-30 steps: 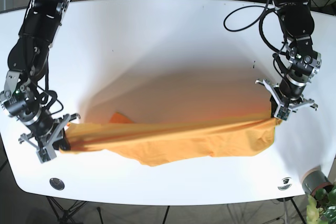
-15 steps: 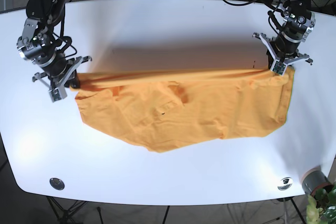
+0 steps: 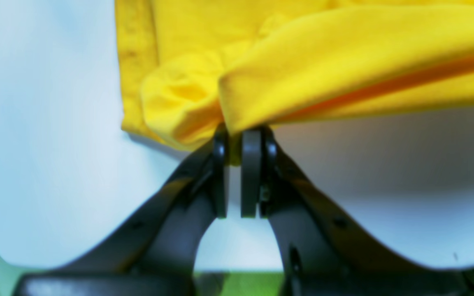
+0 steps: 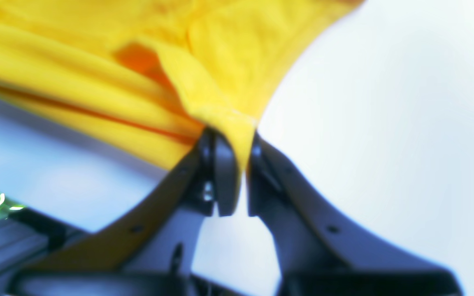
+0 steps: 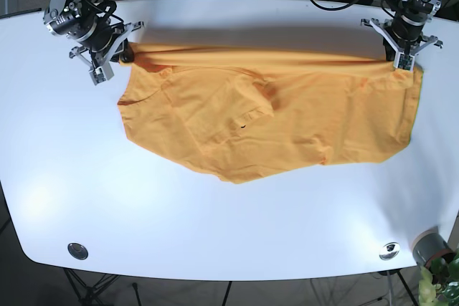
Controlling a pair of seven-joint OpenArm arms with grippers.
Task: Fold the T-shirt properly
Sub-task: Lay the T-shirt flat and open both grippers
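- Base view: the orange T-shirt is spread over the far half of the white table, top edge pulled into a fairly straight line between the two arms, lower edge hanging in a loose uneven curve toward the near side.
- Left gripper sits at the far corner on the picture's right, pinching the shirt's top corner there. In the left wrist view the jaws are nearly together with a bit of yellow-looking fabric clamped between the pads.
- Right gripper is at the other far corner, same deal: right wrist view shows its jaws squeezed onto a bunched fold of the cloth.
- Small dark speck on the shirt near the middle, can't tell what it is.
- Little round disc sits on the near edge of the table, well apart from the shirt.
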